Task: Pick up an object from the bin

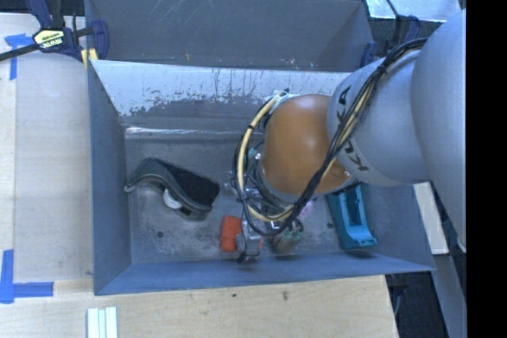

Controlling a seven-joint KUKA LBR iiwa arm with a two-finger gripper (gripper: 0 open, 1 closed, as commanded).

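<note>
My gripper (250, 244) reaches down at the bin's front edge, near the middle, under the arm's orange cover. A small orange-red block (230, 233) lies right beside it on its left, touching or nearly so. A small brownish round thing (284, 243) sits just to its right. Whether anything is between the fingers is hidden by cables.
A black and grey tool (176, 185) with a curved handle lies on the bin floor at the left. A blue rectangular thing (351, 218) lies at the front right. The arm covers the bin's middle and right.
</note>
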